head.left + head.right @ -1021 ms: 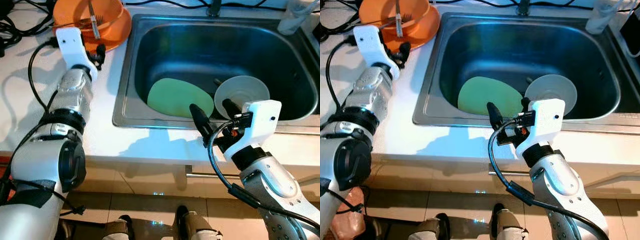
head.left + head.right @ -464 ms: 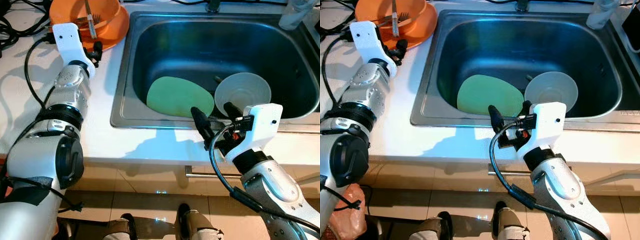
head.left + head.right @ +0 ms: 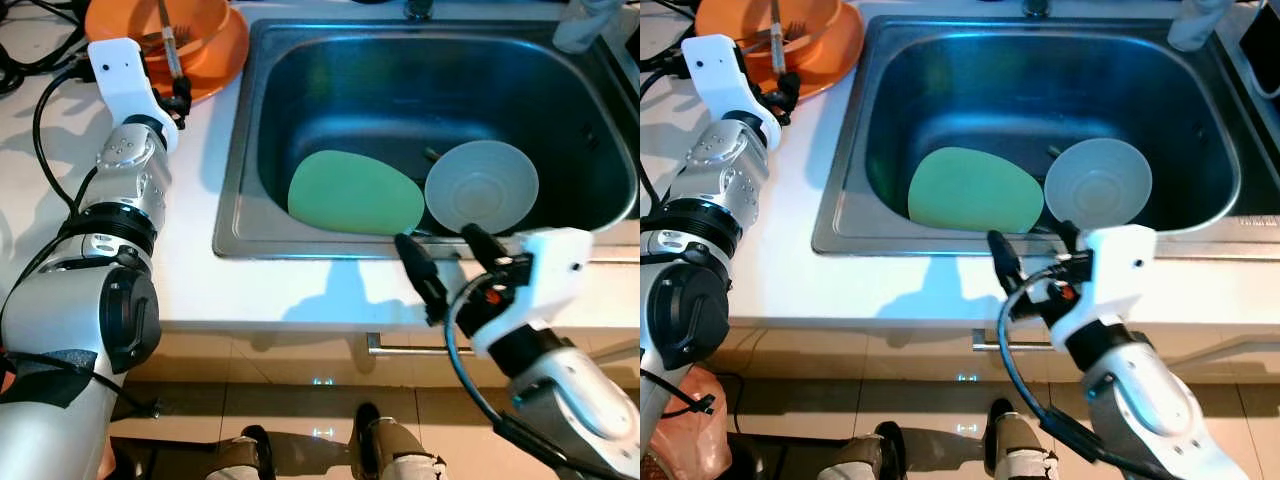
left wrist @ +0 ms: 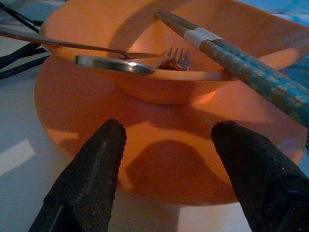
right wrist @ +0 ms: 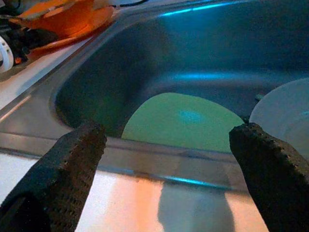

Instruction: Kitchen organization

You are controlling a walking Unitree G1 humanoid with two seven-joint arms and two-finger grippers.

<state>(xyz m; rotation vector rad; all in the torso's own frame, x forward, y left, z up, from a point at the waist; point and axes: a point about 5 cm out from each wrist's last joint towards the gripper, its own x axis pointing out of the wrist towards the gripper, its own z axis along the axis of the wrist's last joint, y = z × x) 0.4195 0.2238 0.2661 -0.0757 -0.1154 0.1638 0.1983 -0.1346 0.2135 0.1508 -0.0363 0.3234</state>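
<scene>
- left gripper (image 4: 166,154) has its fingers spread apart, parked right at the near edge of the orange plate (image 4: 87,104), holding nothing
- orange bowl (image 4: 145,43) sits on that plate just past the fingertips, with a fork (image 4: 140,62) and what looks like chopsticks (image 4: 241,63) in it
- right gripper (image 3: 452,262), fingers wide apart too, hovers over the counter (image 3: 300,290) at the sink (image 3: 240,130) front rim
- just beyond it in the basin: green plate (image 3: 355,193) and white bowl (image 3: 482,186), side by side, touching
</scene>
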